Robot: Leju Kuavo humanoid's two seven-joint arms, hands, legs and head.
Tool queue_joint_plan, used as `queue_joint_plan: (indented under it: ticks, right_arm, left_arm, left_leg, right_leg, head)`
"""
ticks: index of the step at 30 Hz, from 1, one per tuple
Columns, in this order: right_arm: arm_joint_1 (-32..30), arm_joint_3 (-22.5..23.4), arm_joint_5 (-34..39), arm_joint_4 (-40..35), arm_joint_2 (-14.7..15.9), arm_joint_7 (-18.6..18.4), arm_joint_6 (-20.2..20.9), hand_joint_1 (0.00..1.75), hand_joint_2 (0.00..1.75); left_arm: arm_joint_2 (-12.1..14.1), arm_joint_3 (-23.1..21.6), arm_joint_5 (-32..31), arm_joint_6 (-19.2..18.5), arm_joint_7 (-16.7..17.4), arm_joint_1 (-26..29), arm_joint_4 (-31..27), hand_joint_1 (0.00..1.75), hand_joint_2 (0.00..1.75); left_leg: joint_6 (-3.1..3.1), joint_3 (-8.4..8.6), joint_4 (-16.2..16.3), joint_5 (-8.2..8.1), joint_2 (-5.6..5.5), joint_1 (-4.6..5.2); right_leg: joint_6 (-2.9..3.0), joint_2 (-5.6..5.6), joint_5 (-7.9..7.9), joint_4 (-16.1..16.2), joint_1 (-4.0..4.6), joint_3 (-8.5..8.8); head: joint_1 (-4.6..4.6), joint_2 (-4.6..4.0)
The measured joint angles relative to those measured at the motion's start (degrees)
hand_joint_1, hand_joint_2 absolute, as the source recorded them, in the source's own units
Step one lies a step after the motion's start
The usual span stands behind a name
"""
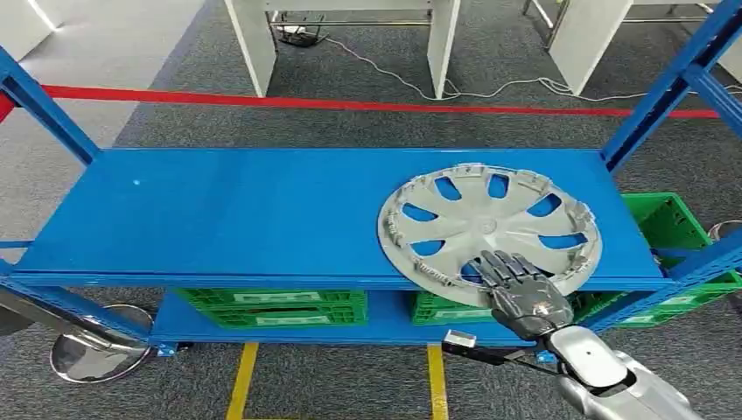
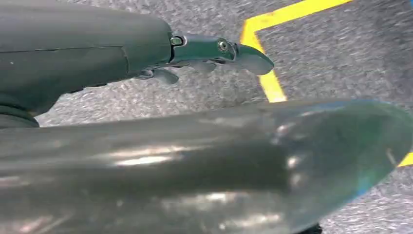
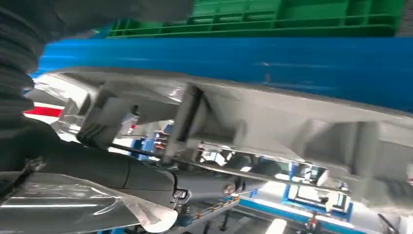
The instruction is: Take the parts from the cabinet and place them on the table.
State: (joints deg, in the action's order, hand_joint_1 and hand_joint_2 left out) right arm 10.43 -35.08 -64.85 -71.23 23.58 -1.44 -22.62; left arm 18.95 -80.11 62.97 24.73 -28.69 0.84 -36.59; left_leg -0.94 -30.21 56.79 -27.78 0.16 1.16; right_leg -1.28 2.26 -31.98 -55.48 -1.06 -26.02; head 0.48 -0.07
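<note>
Silver hubcap (image 1: 490, 226) on blue shelf (image 1: 219, 219) — right hand (image 1: 516, 289) fingers (image 1: 500, 265) spread flat over its near rim.

A blue metal shelf (image 1: 245, 219) spans the head view, held by slanted blue uprights at its left and right ends. On its right part lies a silver hubcap (image 1: 490, 223), flat, with its near rim reaching the shelf's front edge. The rest of the shelf's top is bare blue. Below it a lower blue shelf (image 1: 385, 324) carries green crates (image 1: 273, 307) side by side, and another green crate (image 1: 669, 223) shows past the right end. The rack stands on grey carpet (image 1: 332, 385) marked with yellow lines (image 1: 242, 381).
</note>
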Motion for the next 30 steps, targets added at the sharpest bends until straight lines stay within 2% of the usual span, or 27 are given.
queue_joint_plan:
  ticks: [2,4,9,17,22,27,30]
  right_arm:
    - [-0.1,0.6,-0.4,-0.1,0.0,-0.3,0.4,1.75,1.75]
    - [-0.1,1.0,-0.5,-0.2,0.0,-0.5,0.5,1.75,1.75]
    - [-0.1,1.5,-0.5,-0.5,0.0,-0.6,0.7,1.75,1.75]
    - [-0.1,2.1,-0.5,-0.8,0.0,-0.6,0.7,1.75,1.75]
    - [-0.1,2.1,-0.5,-1.9,0.0,0.7,-0.6,1.75,1.75]
    - [-1.8,2.2,2.1,-5.7,0.0,4.9,-5.6,1.75,1.75]
    - [-2.6,2.2,2.8,-9.7,0.0,7.5,-9.6,1.75,1.75]
  left_arm:
    - [0.6,-0.2,0.0,3.9,1.9,0.3,-2.7,0.0,0.0]
    - [1.5,-0.7,0.0,5.6,2.6,0.5,-5.2,0.0,0.0]
    - [2.8,-0.9,0.0,6.5,2.9,0.9,-8.7,0.0,0.0]
    - [3.6,-0.9,0.0,6.8,3.0,1.0,-10.6,0.0,0.0]
    - [4.5,-1.0,0.7,9.9,2.6,1.1,-13.8,0.0,0.0]
    - [5.5,-1.0,3.1,6.6,-2.2,1.2,-16.5,0.0,0.0]
    - [5.8,-1.2,3.9,4.8,-3.7,1.2,-16.7,0.0,0.0]
  left_leg:
    - [0.0,0.01,0.0,0.0,0.0,0.0]
    - [0.0,0.02,0.0,0.0,0.01,-0.01]
    - [0.0,0.02,0.0,0.0,0.01,-0.01]
    - [0.0,0.03,0.0,0.0,0.0,0.0]
    - [0.0,0.03,0.0,0.0,0.0,0.0]
    - [0.0,-0.02,0.0,0.0,0.0,0.0]
    - [0.0,-0.04,0.0,0.0,0.0,0.0]
  right_leg:
    - [0.0,-0.02,0.0,0.0,0.0,0.0]
    - [0.0,-0.01,0.0,0.0,0.0,0.01]
    - [0.0,0.0,0.0,0.0,0.0,0.02]
    - [0.0,-0.01,0.01,0.0,0.0,0.03]
    - [0.0,0.02,0.0,0.0,0.0,0.03]
    - [0.0,0.01,0.0,0.0,0.0,0.02]
    - [0.0,-0.01,0.0,0.0,0.01,-0.01]
  head:
    - [-0.04,0.0]
    - [-0.04,0.0]
    - [0.0,-0.02]
    - [0.0,0.0]
    - [-0.02,0.0]
    - [0.0,0.0]
    - [-0.02,0.0]
